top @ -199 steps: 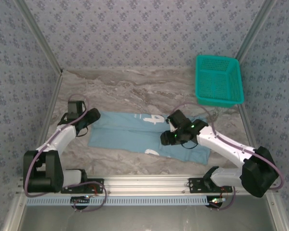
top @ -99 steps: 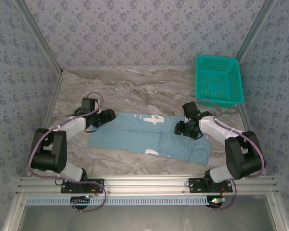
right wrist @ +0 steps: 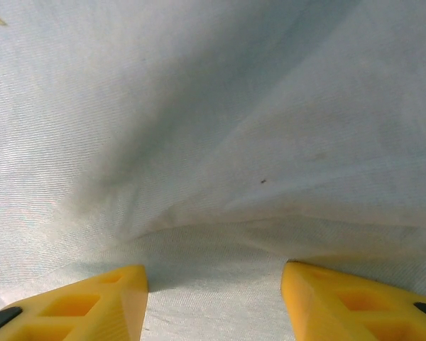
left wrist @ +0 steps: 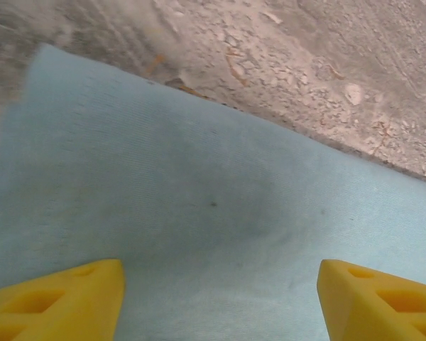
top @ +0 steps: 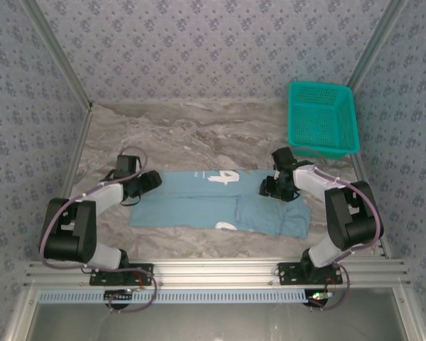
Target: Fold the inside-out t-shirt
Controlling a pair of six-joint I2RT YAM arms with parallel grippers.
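The right claw (top: 268,187) is now seen at the far right edge of the t-shirt (top: 192,202), moved there from its lower middle. The left claw (top: 153,180) is brought inward over the far left corner, then drawn slightly back.

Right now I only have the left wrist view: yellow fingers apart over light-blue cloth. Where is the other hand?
Observer: The right hand is over the opposite, right end of the t-shirt, which lies as a long flat strip.
Operator: Is it gripping anything?
Observer: No. Its own wrist view shows the fingers apart just above creased cloth, with nothing pinched.
Operator: Anything else nearby?
Observer: A teal basket stands in the far right corner, apart from the t-shirt.
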